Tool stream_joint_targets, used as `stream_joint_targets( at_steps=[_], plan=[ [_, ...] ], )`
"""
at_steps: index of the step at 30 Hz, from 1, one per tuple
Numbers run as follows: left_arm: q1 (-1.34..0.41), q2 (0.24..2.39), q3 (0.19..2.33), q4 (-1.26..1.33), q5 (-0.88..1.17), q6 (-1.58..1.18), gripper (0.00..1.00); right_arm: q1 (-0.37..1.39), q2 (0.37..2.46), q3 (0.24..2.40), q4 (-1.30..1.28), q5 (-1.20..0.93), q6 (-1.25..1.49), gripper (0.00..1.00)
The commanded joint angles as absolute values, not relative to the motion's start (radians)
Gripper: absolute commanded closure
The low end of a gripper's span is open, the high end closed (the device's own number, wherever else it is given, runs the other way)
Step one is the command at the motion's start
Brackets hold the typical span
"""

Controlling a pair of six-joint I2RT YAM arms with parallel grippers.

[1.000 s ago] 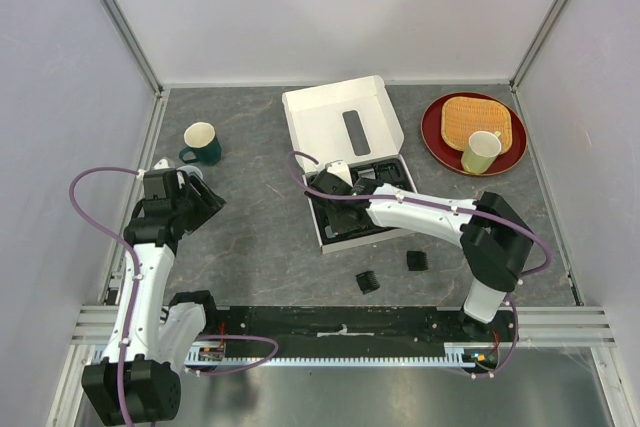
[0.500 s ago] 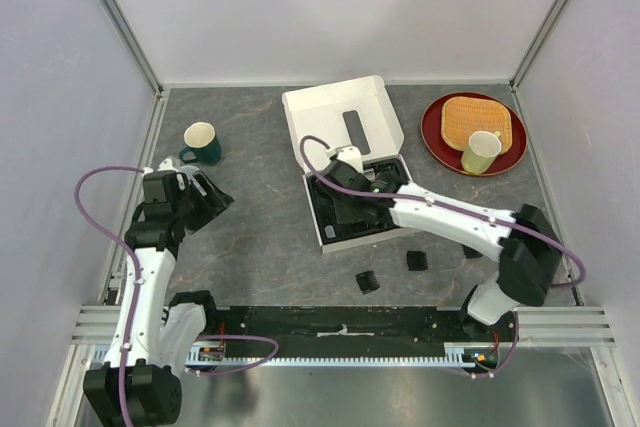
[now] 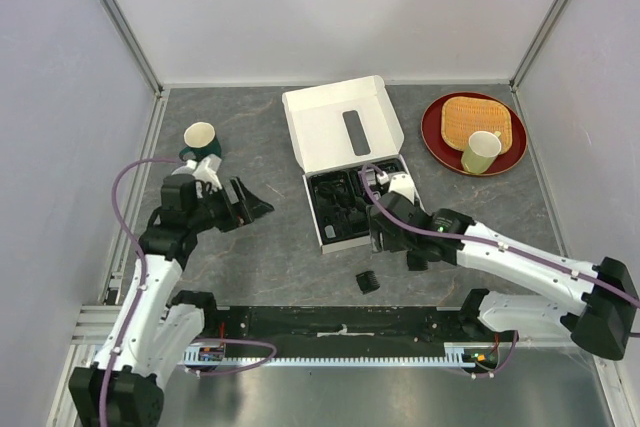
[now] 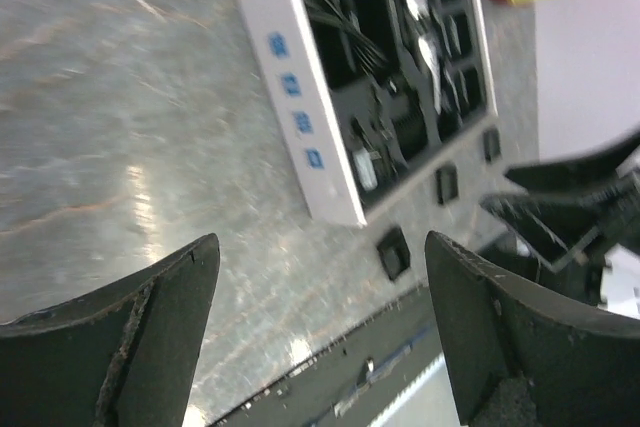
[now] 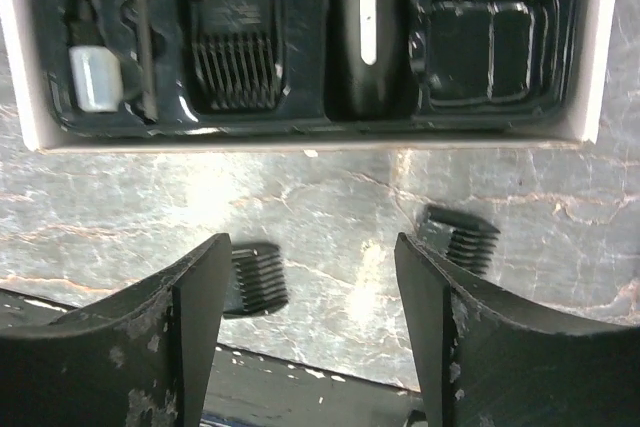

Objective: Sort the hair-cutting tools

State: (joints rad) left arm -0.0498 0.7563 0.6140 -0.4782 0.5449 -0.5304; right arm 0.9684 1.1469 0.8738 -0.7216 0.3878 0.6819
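The white box [image 3: 340, 127] lies open with its black tray [image 3: 335, 209] holding a comb guard [image 5: 238, 62], the clipper [image 5: 365, 17], a thin brush [image 5: 140, 27] and a small white bottle [image 5: 95, 77]. Three loose comb guards [image 5: 258, 277] [image 5: 462, 237] lie on the table by the box; two show from above [image 3: 368, 281]. My right gripper [image 5: 310, 247] hovers open and empty above the table between them, just off the box's front edge [image 3: 380, 237]. My left gripper [image 3: 252, 209] is open and empty, left of the box, pointing at it [image 4: 320, 247].
A green mug [image 3: 201, 141] stands at the back left. A red plate [image 3: 435, 137] at the back right carries a woven mat and a pale green cup [image 3: 481, 151]. A black rail [image 3: 340, 327] runs along the near edge. The left wrist view shows three small black pieces [image 4: 393, 252] by the box.
My right gripper has opened and drawn back out of the tray toward the near edge. My left gripper has opened wider and swung right toward the box.
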Motion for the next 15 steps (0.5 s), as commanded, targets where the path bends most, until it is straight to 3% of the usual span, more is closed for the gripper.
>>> stream_joint_targets(
  at_steps=[1, 6, 10, 15],
  plan=[
    [-0.201, 0.738, 0.583, -0.385, 0.606, -0.599, 0.1, 0.965, 1.075, 0.799, -0.706, 0.385, 0.765, 0.26],
    [-0.38, 0.744, 0.505, -0.261, 0.566, -0.757, 0.12, 0.965, 1.098, 0.769, -0.695, 0.353, 0.822, 0.34],
    [-0.518, 0.73, 0.396, -0.143, 0.453, -0.937, 0.16, 0.966, 1.098, 0.717, -0.643, 0.29, 0.851, 0.47],
    [-0.759, 0.796, 0.357, -0.003, 0.29, -1.049, 0.21, 0.965, 1.091, 0.637, -0.548, 0.201, 0.891, 0.57]
  ],
)
